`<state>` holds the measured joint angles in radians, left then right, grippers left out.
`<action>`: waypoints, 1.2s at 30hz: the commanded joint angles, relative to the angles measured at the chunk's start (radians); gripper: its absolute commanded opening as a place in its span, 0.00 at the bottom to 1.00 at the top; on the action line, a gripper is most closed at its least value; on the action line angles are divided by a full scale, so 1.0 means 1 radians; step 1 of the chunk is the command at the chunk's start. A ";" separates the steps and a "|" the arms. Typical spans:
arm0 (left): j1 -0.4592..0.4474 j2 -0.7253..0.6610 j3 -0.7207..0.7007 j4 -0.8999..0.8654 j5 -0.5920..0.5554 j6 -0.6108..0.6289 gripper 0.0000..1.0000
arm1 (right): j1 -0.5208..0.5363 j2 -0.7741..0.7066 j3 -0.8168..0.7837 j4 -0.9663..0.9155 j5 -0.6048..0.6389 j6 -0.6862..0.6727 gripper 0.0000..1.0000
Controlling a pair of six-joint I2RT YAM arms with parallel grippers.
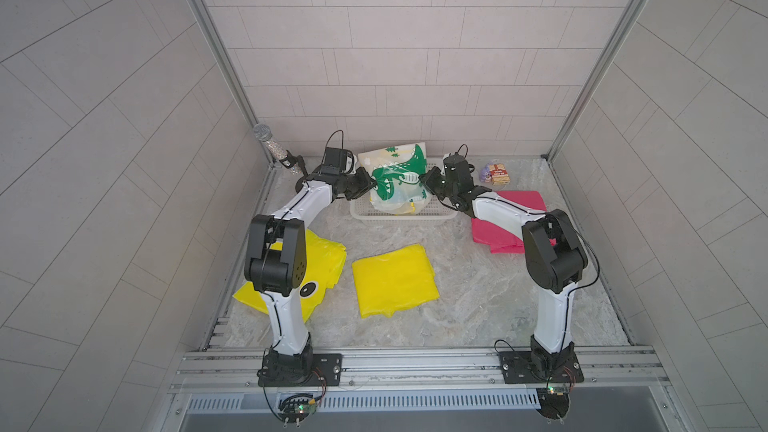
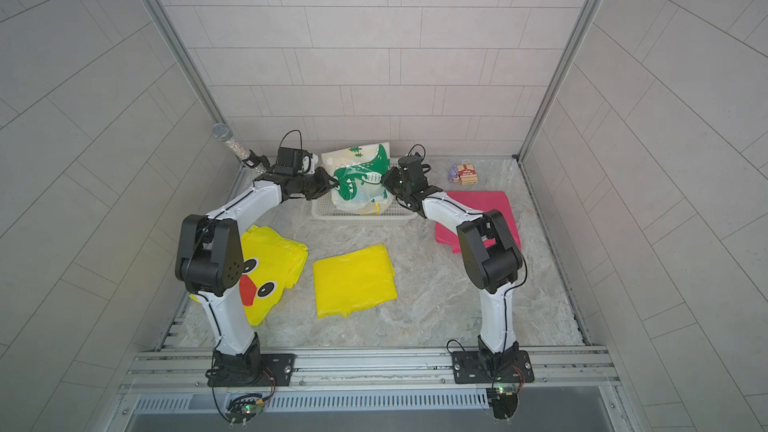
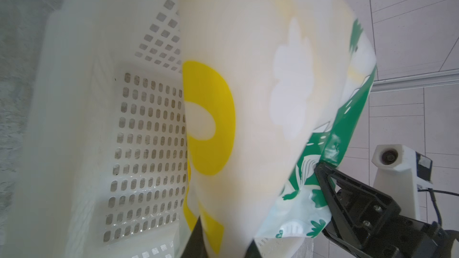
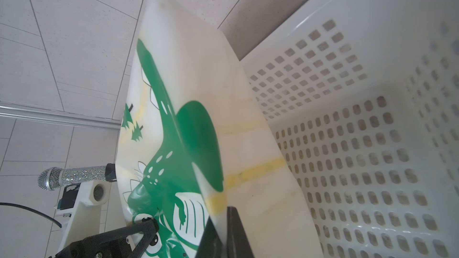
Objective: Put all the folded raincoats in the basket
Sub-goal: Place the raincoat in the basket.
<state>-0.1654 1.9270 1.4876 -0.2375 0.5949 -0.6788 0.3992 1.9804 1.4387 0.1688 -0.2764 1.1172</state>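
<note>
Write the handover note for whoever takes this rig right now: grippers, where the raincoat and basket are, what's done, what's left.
Left gripper: shut on the dinosaur-print raincoat, pinching its side edge.
Right gripper: shut on the raincoat's opposite edge.
Raincoat: held upright between the two grippers, its lower edge down inside the basket, its top standing well above the rim.
Basket: at the back of the table, between the arms.
Done: raincoat picked up and carried over the basket.
Left: lower it flat into the basket, open both grippers, pull the arms back.
Elsewhere on the table: a plain yellow folded raincoat, a duck-face yellow one, a pink one.
</note>
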 commanded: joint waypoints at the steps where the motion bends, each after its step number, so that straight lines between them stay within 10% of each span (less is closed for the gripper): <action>1: -0.006 0.017 0.023 0.037 -0.011 0.028 0.20 | 0.012 -0.048 -0.027 -0.059 0.010 -0.038 0.00; 9: -0.029 0.041 0.063 -0.055 -0.061 0.101 0.40 | 0.010 -0.078 -0.067 -0.112 0.015 -0.093 0.04; 17: -0.049 0.042 0.118 -0.155 -0.122 0.145 0.99 | -0.007 -0.087 -0.086 -0.139 -0.017 -0.122 0.62; 22: -0.049 -0.002 0.172 -0.232 -0.189 0.175 1.00 | -0.030 -0.149 -0.058 -0.194 -0.007 -0.179 0.74; 30: -0.046 -0.040 0.318 -0.373 -0.337 0.232 1.00 | -0.040 -0.251 0.086 -0.423 0.062 -0.347 0.68; 36: -0.046 -0.072 0.317 -0.315 -0.291 0.207 1.00 | -0.035 -0.245 0.161 -0.441 -0.002 -0.417 0.36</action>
<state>-0.2142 1.8832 1.8057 -0.5533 0.2916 -0.4713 0.3565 1.7164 1.5787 -0.2146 -0.2481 0.7650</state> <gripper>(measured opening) 0.999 0.380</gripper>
